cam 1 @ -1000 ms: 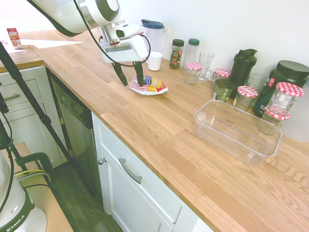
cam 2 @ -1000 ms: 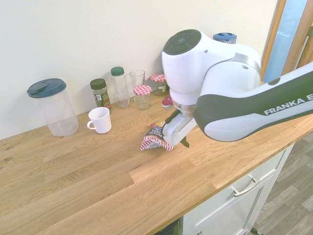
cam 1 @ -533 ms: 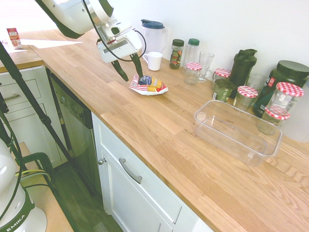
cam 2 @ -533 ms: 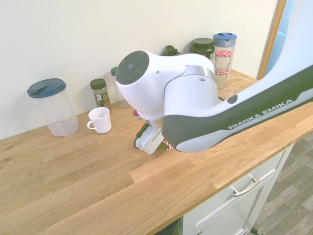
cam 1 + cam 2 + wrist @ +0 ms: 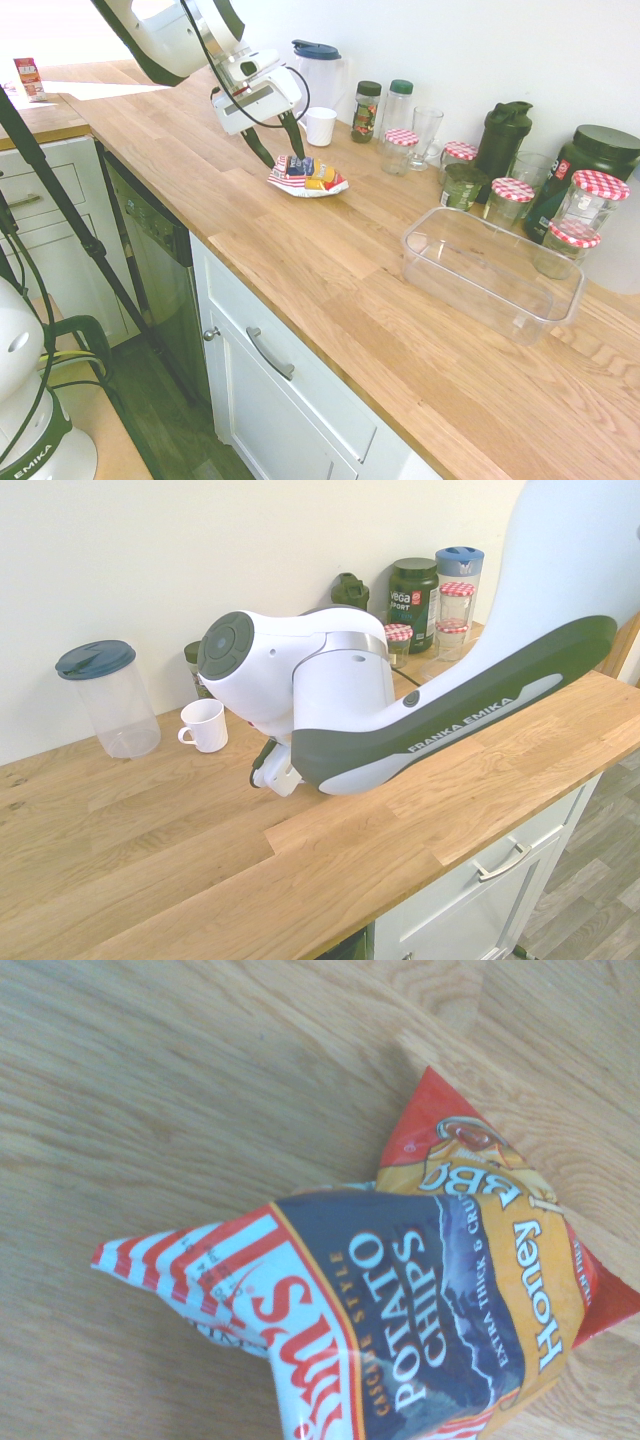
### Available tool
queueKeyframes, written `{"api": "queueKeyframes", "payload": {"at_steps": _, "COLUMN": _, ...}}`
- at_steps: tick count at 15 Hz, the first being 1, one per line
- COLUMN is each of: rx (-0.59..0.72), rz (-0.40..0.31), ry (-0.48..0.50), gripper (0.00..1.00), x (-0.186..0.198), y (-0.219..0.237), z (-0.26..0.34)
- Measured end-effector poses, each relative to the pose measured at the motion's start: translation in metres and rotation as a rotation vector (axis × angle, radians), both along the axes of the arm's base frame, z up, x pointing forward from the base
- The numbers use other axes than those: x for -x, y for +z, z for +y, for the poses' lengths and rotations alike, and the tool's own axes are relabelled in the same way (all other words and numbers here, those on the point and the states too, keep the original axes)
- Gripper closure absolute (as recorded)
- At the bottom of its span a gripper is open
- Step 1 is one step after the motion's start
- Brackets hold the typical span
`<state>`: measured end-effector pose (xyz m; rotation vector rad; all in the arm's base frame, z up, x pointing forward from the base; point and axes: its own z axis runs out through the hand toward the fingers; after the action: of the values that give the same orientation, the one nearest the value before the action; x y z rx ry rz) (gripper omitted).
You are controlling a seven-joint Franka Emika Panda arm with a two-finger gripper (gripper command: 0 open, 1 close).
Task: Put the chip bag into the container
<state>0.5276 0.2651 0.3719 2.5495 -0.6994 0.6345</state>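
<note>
Hovering open — tool [image 5: 279,152] beside chip bag [image 5: 308,176].

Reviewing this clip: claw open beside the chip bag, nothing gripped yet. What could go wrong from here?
1. The chip bag is crumpled, slick foil lying low on the counter; the open claw might pinch only an edge and lose it.
2. The white mug stands just behind the bag, so a sweeping approach could knock it.
3. The container sits beside checked-lid jars; a low carry might clip them.
</note>
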Motion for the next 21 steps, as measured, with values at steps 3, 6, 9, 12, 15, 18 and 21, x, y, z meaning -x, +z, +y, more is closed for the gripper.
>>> {"api": "queueKeyframes", "payload": {"at_steps": 3, "rx": 0.007, "rz": 0.013, "ry": -0.005, "gripper": 1.0, "x": -0.004, "y": -0.008, "z": -0.004}}
{"api": "queueKeyframes", "payload": {"at_steps": 6, "rx": 0.016, "rz": 0.019, "ry": 0.004, "gripper": 1.0, "x": -0.004, "y": -0.014, "z": -0.001}}
{"api": "queueKeyframes", "payload": {"at_steps": 9, "rx": 0.031, "rz": 0.018, "ry": 0.01, "gripper": 1.0, "x": -0.002, "y": -0.014, "z": 0.001}}
{"api": "queueKeyframes", "payload": {"at_steps": 12, "rx": 0.035, "rz": 0.025, "ry": 0.008, "gripper": 1.0, "x": -0.003, "y": -0.018, "z": -0.001}}
{"api": "queueKeyframes", "payload": {"at_steps": 15, "rx": 0.046, "rz": 0.035, "ry": 0.007, "gripper": 1.0, "x": -0.001, "y": -0.026, "z": -0.004}}
{"api": "queueKeyframes", "payload": {"at_steps": 18, "rx": 0.054, "rz": 0.038, "ry": 0.013, "gripper": 1.0, "x": 0.002, "y": -0.032, "z": -0.001}}
{"api": "queueKeyframes", "payload": {"at_steps": 21, "rx": 0.057, "rz": 0.041, "ry": 0.015, "gripper": 1.0, "x": 0.006, "y": -0.04, "z": 0.005}}
